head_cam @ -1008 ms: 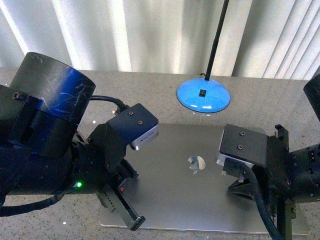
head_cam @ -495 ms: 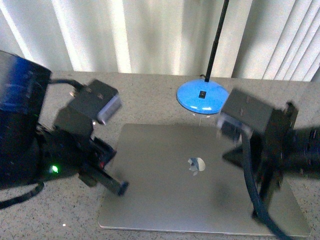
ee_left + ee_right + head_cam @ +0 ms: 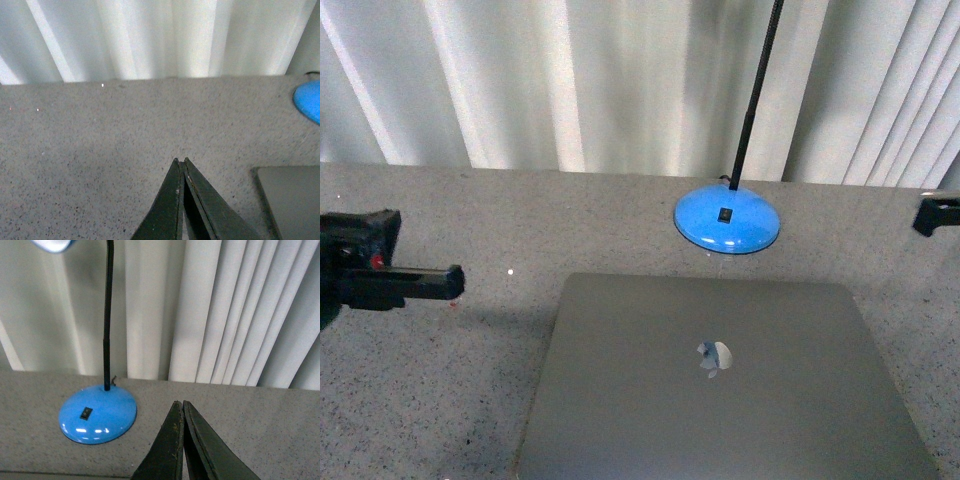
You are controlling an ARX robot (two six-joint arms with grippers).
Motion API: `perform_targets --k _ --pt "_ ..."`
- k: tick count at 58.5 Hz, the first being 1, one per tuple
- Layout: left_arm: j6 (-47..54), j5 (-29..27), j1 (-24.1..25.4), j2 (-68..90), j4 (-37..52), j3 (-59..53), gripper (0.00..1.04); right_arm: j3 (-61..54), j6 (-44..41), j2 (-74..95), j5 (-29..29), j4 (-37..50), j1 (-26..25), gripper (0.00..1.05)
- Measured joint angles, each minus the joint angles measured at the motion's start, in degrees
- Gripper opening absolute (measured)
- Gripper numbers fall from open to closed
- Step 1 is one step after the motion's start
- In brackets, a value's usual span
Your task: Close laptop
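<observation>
The laptop (image 3: 720, 400) is lying shut on the grey speckled tabletop (image 3: 470, 220). Its space-grey lid is sitting flat and facing up, and the small shiny apple logo (image 3: 713, 356) is gleaming at its centre. In the front view the laptop is filling the near middle of the scene, and its near edge is running out of the picture. Neither arm is touching it.

The left fingers (image 3: 167, 200) are pressing together tip against tip, gripping nothing. They are hovering over bare tabletop, well apart from the laptop, at about 9 o'clock from the lid's far-left corner in the front view. The left wrist camera is catching one corner of the grey lid near them and a sliver of blue beyond it.

The right fingers (image 3: 167, 440) are likewise meeting at their tips and holding nothing. Only a small dark part of that arm is showing in the front view, at roughly 2 o'clock from the logo and clear of the lid.

A blue lamp base (image 3: 727, 218) is standing at 12 o'clock from the logo, just beyond the lid's far edge and not touching it. A thin black stem (image 3: 755, 90) is rising from it in front of pale vertical blinds (image 3: 570, 80). The right wrist camera is looking toward this base, and the edge of the lamp head (image 3: 52, 244) is peeking in above the stem.
</observation>
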Motion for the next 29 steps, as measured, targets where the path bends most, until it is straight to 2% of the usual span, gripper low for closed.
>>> perform_targets --k 12,16,21,29 --pt "-0.2 1.7 0.7 -2.4 1.4 -2.4 0.04 -7.7 1.4 -9.9 -3.3 -3.6 -3.0 0.03" --pt "-0.4 6.3 4.0 -10.3 -0.2 -8.6 0.04 -9.5 1.5 -13.7 -4.3 -5.2 -3.7 0.03" --pt "-0.8 6.8 6.7 -22.2 -3.0 -14.4 0.04 -11.2 1.6 -17.5 -4.7 -7.7 -5.0 0.03" --pt "-1.2 8.4 8.5 -33.1 -8.8 -17.2 0.04 -13.8 1.7 -25.0 -6.8 -12.4 -6.0 0.03"
